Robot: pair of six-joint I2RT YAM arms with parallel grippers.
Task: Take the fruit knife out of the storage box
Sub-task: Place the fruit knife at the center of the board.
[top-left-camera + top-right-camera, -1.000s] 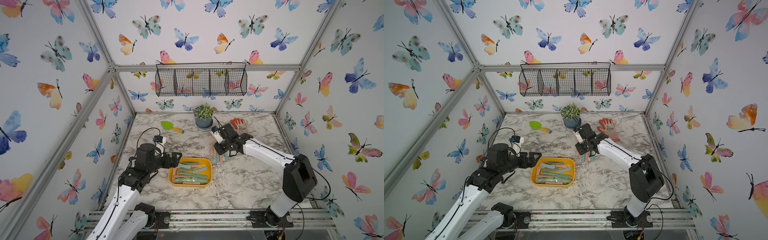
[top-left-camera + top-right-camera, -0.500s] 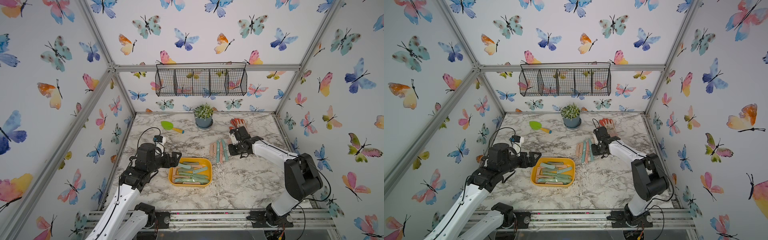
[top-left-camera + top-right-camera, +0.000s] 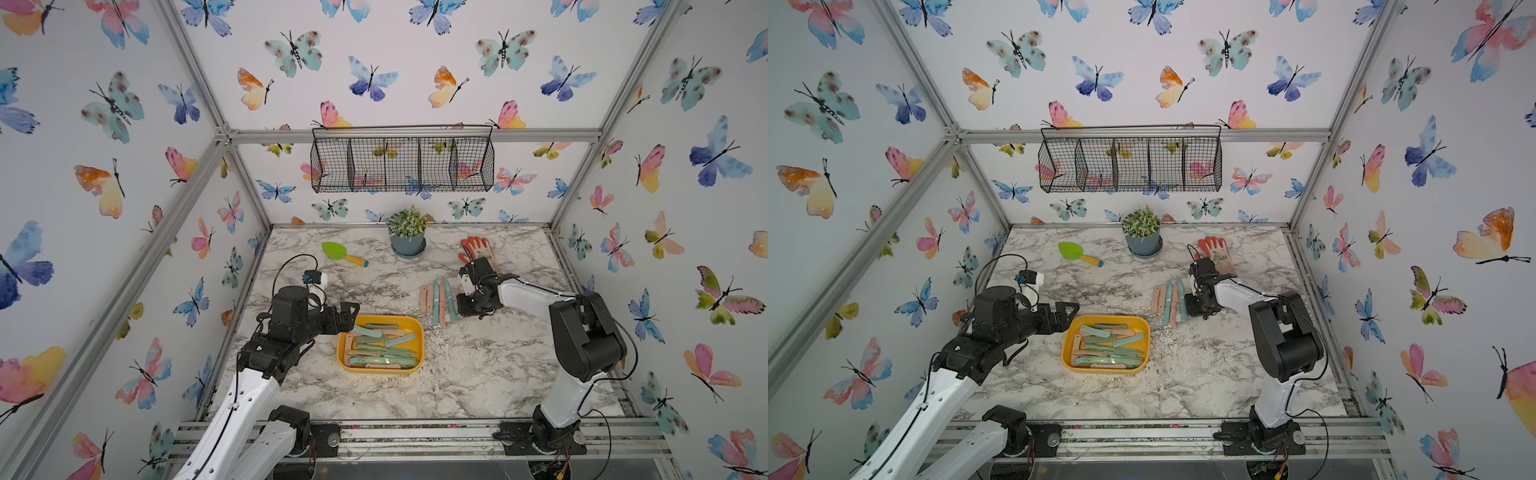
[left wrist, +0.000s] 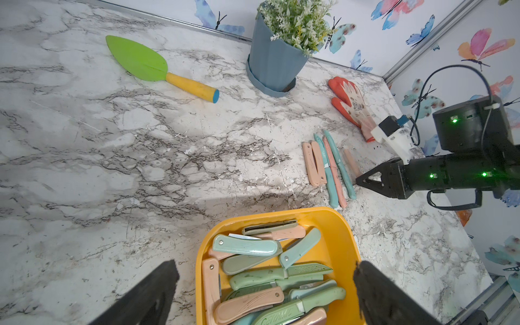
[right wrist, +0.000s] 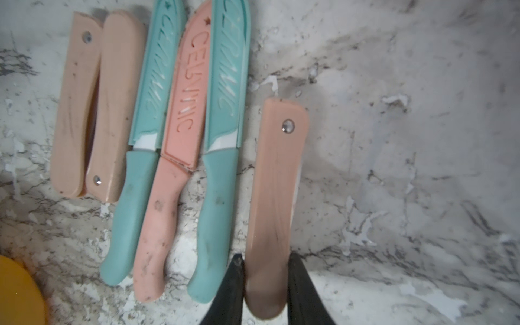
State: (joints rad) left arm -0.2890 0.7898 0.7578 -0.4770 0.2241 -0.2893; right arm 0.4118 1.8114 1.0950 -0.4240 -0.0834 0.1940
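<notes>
storage box [image 3: 380, 370]: shallow glossy yellow-orange plastic tub, rounded corners, heaped with pastel knives [image 4: 270, 277]
fruit knife [image 5: 277, 183]: smooth pink, folded, riveted; outside, beyond the storage box
right gripper [image 5: 266, 261]: pinching the fruit knife
left gripper [image 4: 264, 266]: jaws spread above the storage box

Your storage box [image 3: 1065, 353] sits at 7 o'clock on the table [image 3: 1204, 374], heaped with fruit knives [image 3: 1108, 347] | knife row [image 3: 1169, 301] lies at the box's 1 o'clock | right gripper [image 3: 1190, 309] is low at the row's 3 o'clock end; it grips a folded pink knife | left gripper [image 3: 1068, 318], jaws apart, is at the box's 10 o'clock
</notes>
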